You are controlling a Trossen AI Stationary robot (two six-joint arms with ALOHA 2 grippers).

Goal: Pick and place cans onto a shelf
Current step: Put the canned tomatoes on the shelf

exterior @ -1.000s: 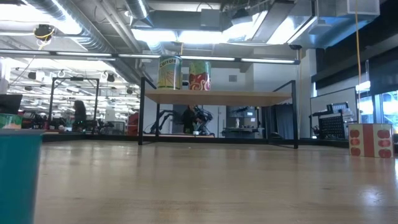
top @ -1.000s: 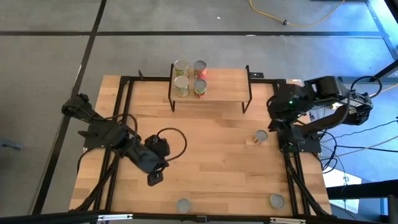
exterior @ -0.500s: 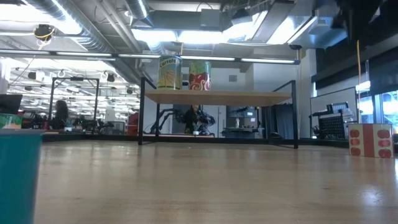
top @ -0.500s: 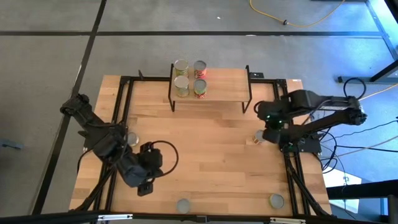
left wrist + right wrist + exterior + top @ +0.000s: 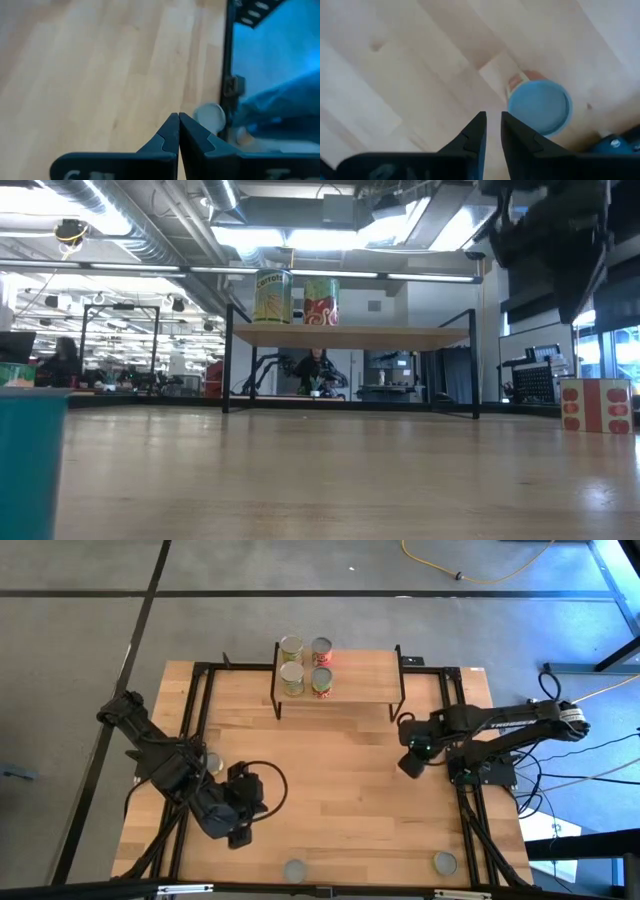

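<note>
On the large pale wooden table (image 5: 330,790), the right gripper (image 5: 490,125) hangs over the table's right side, at about three o'clock from the table's centre. Its two dark fingers (image 5: 470,135) stand narrowly apart with nothing between them. A small round tin with a silver metal top and a reddish label (image 5: 540,106) stands on the table well below the fingertips, off to one side of the gap and not inside it; neither finger touches it.

The small rack with a light wooden top board on thin black legs (image 5: 365,675) sits at twelve o'clock. Four tins (image 5: 306,665) stand clustered on its left end: two with yellow-green labels, two with red.

The left gripper (image 5: 178,131) waits high over the table at about eight o'clock, fingers pressed together and empty. Two more silver-topped tins (image 5: 294,869) stand near the six o'clock edge, well apart from each other.
</note>
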